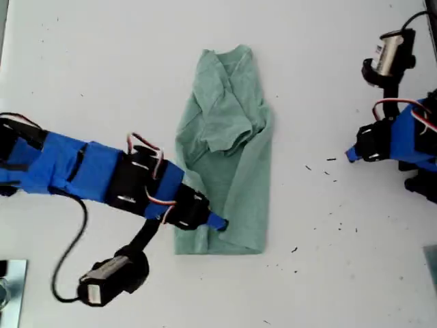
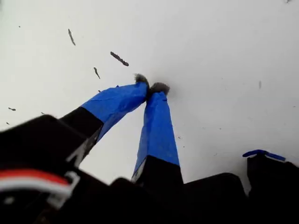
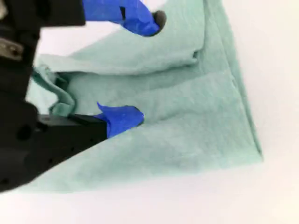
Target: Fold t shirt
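On the white table (image 1: 82, 61), my second gripper (image 3: 140, 70) is gaping over the half-folded t shirt (image 1: 229, 150)'s hem; my first gripper (image 2: 150, 88) is idling, pinched empty. Next: pinching cloth.

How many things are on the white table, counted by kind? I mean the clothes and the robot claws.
T-shirt: 1, pale green, partly folded
Robot claws: 2, my first claw shut over bare table, my second claw open over the shirt's hem
Total: 3
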Robot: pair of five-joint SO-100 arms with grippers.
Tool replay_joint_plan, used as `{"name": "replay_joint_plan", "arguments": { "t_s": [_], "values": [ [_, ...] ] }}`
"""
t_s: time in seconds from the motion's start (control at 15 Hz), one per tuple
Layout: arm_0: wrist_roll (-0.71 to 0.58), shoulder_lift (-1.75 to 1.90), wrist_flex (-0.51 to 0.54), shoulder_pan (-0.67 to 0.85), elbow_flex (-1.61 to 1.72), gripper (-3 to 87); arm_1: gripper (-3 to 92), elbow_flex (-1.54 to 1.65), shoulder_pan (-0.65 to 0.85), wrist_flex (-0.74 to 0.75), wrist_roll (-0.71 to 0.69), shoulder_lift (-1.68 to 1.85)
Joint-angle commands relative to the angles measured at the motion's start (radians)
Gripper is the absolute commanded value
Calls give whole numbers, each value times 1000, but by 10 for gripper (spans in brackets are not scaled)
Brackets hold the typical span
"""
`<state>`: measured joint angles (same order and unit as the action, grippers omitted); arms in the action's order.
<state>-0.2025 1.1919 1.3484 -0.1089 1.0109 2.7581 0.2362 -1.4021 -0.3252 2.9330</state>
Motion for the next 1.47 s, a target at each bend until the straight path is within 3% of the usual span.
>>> {"name": "replay_joint_plan", "arguments": {
  "t_s": [0.0,0.07,0.13,0.27,0.4,0.6,0.73,0.8,0.87,0.93,1.07,1.27,1.4],
  "values": [
    [-20,443,137,71,167,225,24,-8,-12,-11,14,11],
    [11,644,132,101,408,117,24,-9,-11,-14,11,14],
    [63,877,54,132,762,54,24,-9,-11,-14,11,14],
    [193,1479,-244,161,1568,-1,24,-8,-11,-14,11,15],
    [301,1884,-357,84,1930,-2,24,-5,-14,-12,17,15],
    [339,1603,-379,86,1845,-2,24,-26,-20,-21,34,3],
    [321,1390,-219,72,1514,-1,77,-334,-100,-106,80,-229],
    [308,1204,-117,29,1255,106,197,-580,-153,-146,84,-422],
    [273,997,-23,-23,980,320,270,-821,-209,-173,86,-607],
    [233,833,17,-69,762,336,281,-1055,-259,-219,92,-788],
    [209,652,-43,-121,591,351,314,-1374,-339,-264,143,-1058],
    [221,522,-173,-175,566,344,343,-1624,-433,-221,204,-1325],
    [256,397,-202,-235,534,347,332,-1723,-495,-195,256,-1463]
  ]
}}
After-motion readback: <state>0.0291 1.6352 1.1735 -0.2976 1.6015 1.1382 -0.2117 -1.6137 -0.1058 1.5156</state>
